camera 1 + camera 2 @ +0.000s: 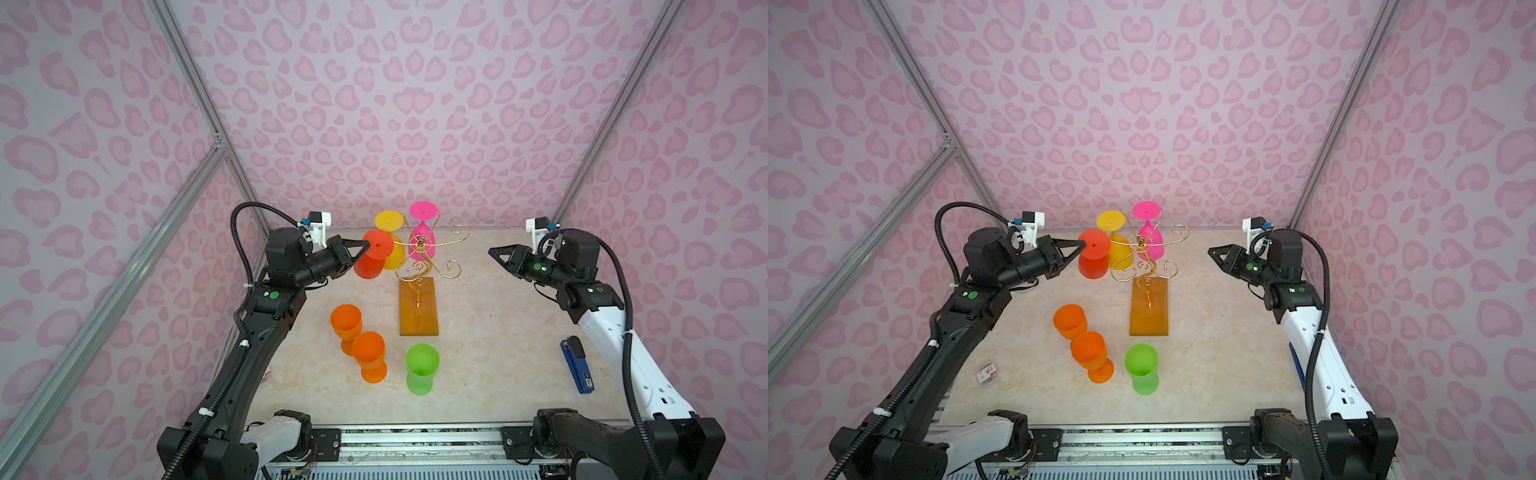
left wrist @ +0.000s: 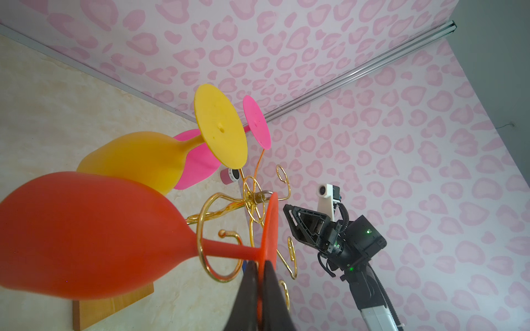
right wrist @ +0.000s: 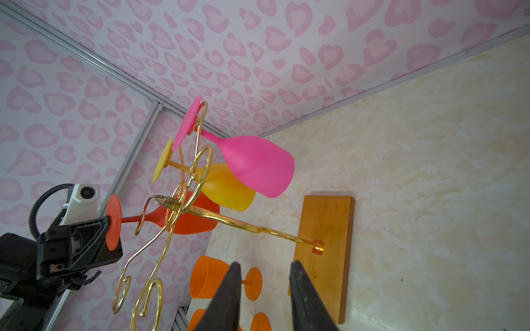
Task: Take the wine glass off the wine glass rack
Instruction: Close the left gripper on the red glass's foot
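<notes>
My left tool (image 2: 259,265) is pinched shut on the edge of the foot disc (image 2: 269,229) of the red wine glass (image 2: 86,235), which hangs bowl-down with its stem (image 2: 226,250) threaded through a scroll arm of the gold wine glass rack (image 1: 419,316) on the desk (image 1: 498,332). It looks like light, stiff, smooth plastic, so I judge the thin disc could twist or slip in this pinch; the stem beside the foot would be the steadier hold. My right tool (image 3: 263,266) hangs part-open and empty, well apart from the rack.

Top views look down from above; both wrist views closely share the rack (image 3: 329,223).
</notes>
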Available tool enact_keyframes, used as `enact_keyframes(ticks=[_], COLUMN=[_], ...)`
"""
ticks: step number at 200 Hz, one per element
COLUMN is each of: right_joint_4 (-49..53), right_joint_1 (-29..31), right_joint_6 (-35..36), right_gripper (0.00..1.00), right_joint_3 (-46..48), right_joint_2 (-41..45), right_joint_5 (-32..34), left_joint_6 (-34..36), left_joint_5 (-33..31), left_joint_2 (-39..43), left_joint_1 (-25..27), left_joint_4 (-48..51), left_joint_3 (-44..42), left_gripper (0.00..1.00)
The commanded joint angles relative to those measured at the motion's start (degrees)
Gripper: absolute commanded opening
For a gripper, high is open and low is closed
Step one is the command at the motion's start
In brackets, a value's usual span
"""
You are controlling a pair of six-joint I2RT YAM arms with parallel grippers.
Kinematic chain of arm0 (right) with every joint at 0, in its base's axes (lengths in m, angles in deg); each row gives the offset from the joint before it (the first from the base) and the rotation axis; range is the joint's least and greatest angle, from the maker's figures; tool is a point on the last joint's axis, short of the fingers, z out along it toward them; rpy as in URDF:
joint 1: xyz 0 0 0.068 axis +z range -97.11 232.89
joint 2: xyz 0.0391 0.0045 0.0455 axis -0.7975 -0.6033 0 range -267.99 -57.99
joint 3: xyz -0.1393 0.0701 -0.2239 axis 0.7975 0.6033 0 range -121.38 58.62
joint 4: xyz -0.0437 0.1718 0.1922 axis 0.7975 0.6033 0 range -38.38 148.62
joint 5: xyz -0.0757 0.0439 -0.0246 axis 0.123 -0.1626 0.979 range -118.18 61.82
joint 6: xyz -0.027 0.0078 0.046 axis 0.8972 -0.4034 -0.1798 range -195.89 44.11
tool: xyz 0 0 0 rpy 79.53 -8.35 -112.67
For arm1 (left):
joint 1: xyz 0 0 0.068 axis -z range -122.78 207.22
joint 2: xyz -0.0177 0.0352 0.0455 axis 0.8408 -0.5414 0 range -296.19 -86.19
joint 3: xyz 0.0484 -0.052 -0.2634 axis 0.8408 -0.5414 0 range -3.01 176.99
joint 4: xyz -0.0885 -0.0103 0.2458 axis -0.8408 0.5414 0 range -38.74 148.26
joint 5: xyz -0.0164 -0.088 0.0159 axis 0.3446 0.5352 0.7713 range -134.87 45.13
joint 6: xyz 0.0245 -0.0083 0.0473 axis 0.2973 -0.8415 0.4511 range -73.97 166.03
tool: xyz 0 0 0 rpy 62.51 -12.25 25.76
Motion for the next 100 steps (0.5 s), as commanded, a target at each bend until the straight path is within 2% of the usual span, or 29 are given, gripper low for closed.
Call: enact_keyframes(ticks=[1, 100], right_joint_4=[-1.4, -2.7], right_joint_1=[-0.3, -0.5], right_joint_6=[-0.1, -0.9], right_gripper=[0.30, 0.30], right_joint_3=[0.5, 0.2], right_joint_2=[0.2, -0.7], right_joint_5=[-0.4, -0.9], left_joint_6=[-0.6, -1.7], left_joint_5=[1.1, 2.4], left_joint_2=[-0.9, -3.7], left_joint_1=[0.0, 0.1], left_joint_4=[-3.3, -5.3], left_joint_3=[1.1, 2.1], left_gripper=[0.02, 0.02])
